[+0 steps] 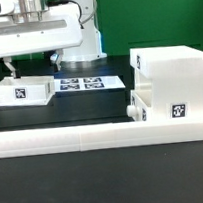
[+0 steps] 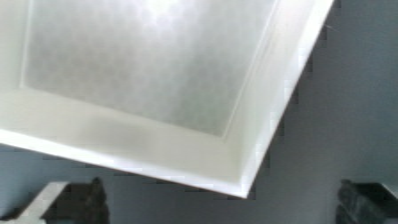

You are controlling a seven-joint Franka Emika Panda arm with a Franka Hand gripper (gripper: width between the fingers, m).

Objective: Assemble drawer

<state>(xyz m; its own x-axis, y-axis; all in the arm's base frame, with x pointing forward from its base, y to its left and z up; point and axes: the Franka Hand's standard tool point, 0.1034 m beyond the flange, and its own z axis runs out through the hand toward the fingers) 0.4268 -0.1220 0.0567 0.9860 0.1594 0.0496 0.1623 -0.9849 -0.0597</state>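
Note:
A small shallow white tray [image 1: 23, 93] with a black-and-white tag lies on the dark table at the exterior view's left. My gripper [image 1: 32, 68] hangs just above it, jaws wide open and empty. In the wrist view the tray's hollow and one corner [image 2: 169, 90] fill most of the frame. The dark fingertips [image 2: 64, 202] stand apart at the edge on either side of my gripper [image 2: 217, 206]. The large white box housing [image 1: 172, 75] stands at the exterior view's right. A second small white part [image 1: 140, 108] sits at its lower side, near a tag.
The marker board [image 1: 80, 84] lies flat between the tray and the housing. A long low white rail [image 1: 103, 138] runs across the front of the table. The robot's white base [image 1: 79, 41] stands behind.

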